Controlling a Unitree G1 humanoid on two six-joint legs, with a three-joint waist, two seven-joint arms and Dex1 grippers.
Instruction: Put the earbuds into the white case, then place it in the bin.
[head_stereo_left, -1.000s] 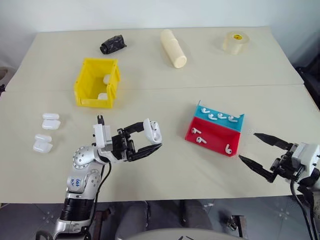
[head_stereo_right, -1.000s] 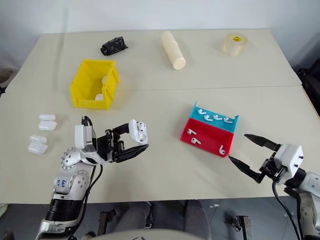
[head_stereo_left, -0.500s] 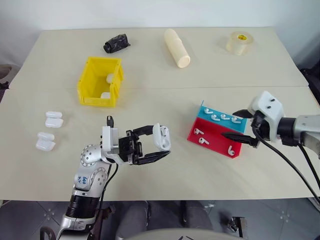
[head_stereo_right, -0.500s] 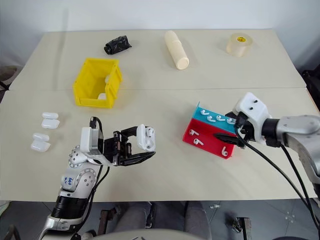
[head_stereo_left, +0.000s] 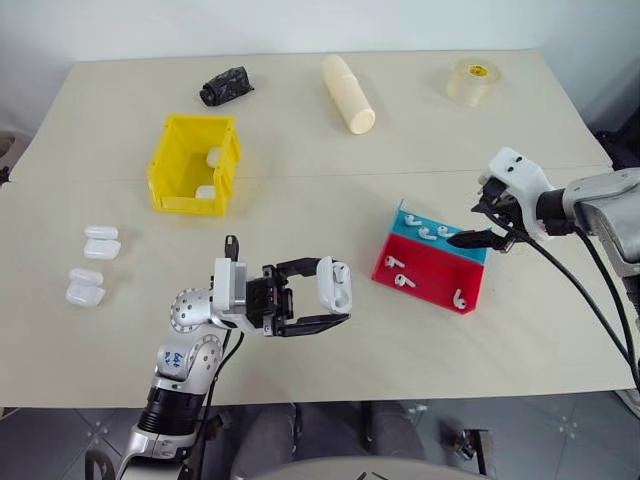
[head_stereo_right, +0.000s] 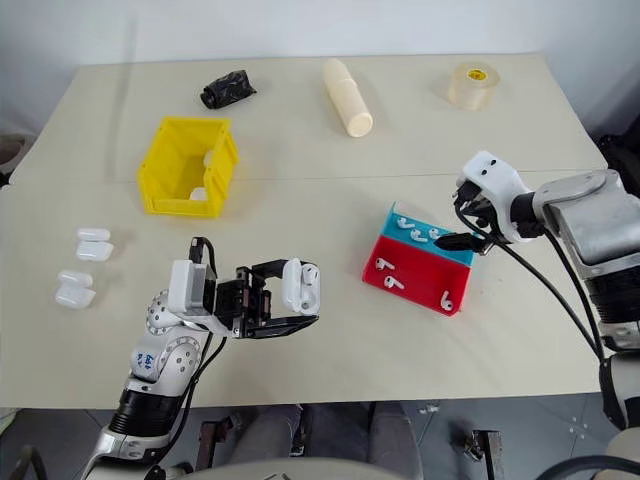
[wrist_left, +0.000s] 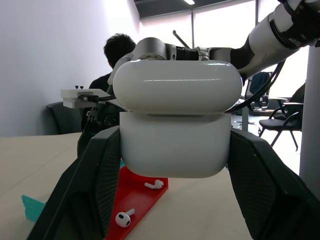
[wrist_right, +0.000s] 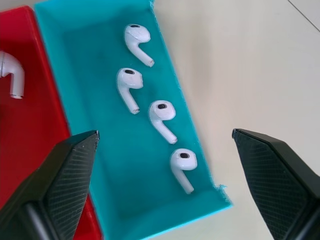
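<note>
My left gripper is shut on a white case, held above the table's front middle. In the left wrist view the case sits between the two black fingers with its lid ajar. Several earbuds lie in the blue half of a red-and-blue tray, and a few more earbuds lie in its red half. My right gripper hangs open just above the blue half, and in its wrist view the right gripper straddles the row of earbuds. The yellow bin stands at the back left.
Two white cases lie inside the bin. Two more cases rest at the table's left edge. A black bundle, a cream cylinder and a tape roll line the far side. A person sits in the background.
My right arm swung up from the table's front right corner to hang over the tray's blue half, fingers still open. The left gripper drifted slightly right with the case.
</note>
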